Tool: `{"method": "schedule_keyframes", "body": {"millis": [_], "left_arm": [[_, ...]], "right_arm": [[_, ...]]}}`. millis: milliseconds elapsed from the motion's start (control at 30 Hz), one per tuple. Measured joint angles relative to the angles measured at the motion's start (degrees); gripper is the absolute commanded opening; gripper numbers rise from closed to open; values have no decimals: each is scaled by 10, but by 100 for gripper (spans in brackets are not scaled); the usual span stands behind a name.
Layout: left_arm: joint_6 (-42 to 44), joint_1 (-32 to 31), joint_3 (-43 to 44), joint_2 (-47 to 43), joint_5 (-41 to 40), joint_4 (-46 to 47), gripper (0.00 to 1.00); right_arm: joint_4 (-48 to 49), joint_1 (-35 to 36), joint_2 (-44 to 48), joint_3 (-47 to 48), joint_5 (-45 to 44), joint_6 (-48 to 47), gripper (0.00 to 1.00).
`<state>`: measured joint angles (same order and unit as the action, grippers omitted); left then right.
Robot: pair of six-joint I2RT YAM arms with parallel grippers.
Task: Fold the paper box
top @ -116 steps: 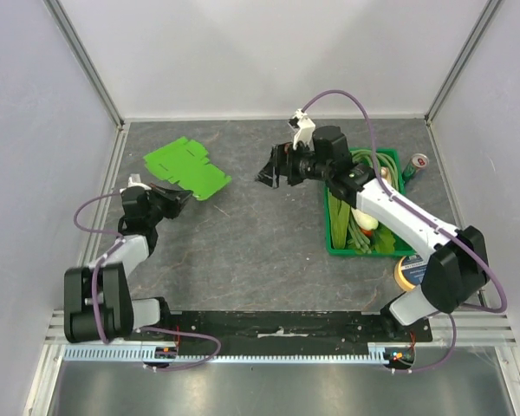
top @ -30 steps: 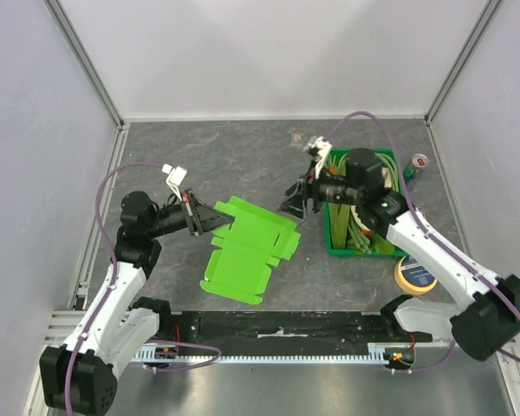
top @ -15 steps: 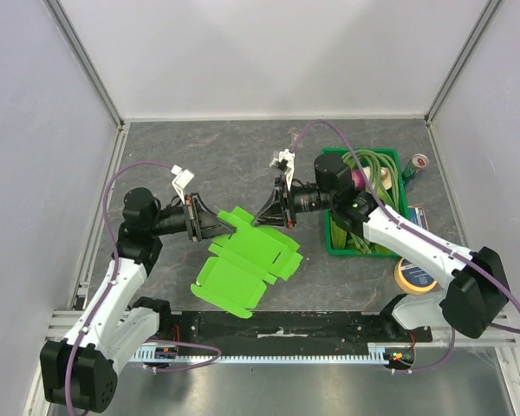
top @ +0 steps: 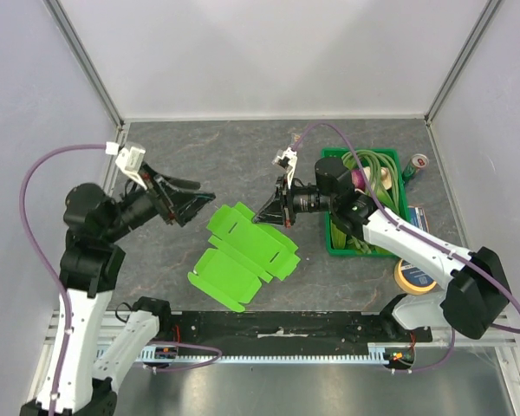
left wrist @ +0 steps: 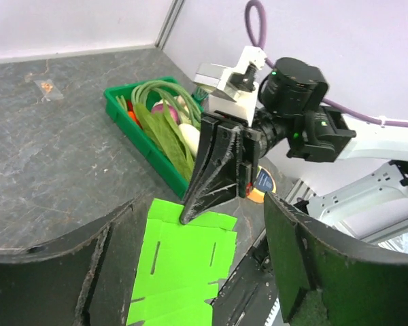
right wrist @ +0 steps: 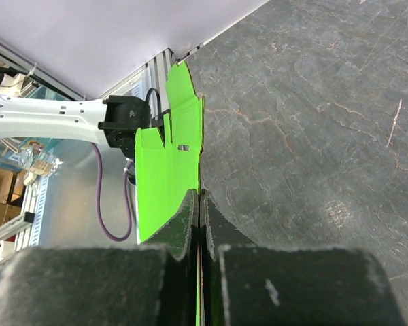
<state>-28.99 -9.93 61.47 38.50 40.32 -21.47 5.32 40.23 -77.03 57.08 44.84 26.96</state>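
Note:
The paper box (top: 243, 253) is a flat lime-green blank with slots and flaps, held tilted over the middle of the table. My right gripper (top: 262, 217) is shut on its upper edge. In the right wrist view the two fingertips (right wrist: 199, 195) pinch the thin card (right wrist: 164, 178) edge-on. My left gripper (top: 199, 206) is open, raised to the left of the blank and apart from it. In the left wrist view its wide-spread fingers (left wrist: 306, 265) frame the green card (left wrist: 180, 272) and the right gripper's pinching tip.
A dark-green crate (top: 334, 244) of vegetables stands at the right, also seen in the left wrist view as the crate (left wrist: 144, 139). A tape roll (top: 413, 276) lies near the right arm's base. A can (top: 418, 162) stands at the back right.
My left gripper let go of the box, opened wide and drew back up and to the left. My right gripper closed on the box's upper edge and now holds it.

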Motion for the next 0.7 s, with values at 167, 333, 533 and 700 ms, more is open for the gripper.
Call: {"method": "schedule_keyframes", "body": {"millis": [167, 333, 533, 700], "left_arm": [[44, -19, 37, 87, -2, -55, 73], [76, -61, 49, 176, -2, -92, 65], [94, -111, 72, 232, -11, -98, 49], [114, -154, 92, 250, -47, -110, 48]], "right_arm": [[-4, 0, 1, 0, -10, 10, 0], [-6, 0, 1, 0, -12, 16, 0], [-7, 0, 1, 0, -12, 16, 0], [-14, 0, 0, 2, -12, 16, 0]]}}
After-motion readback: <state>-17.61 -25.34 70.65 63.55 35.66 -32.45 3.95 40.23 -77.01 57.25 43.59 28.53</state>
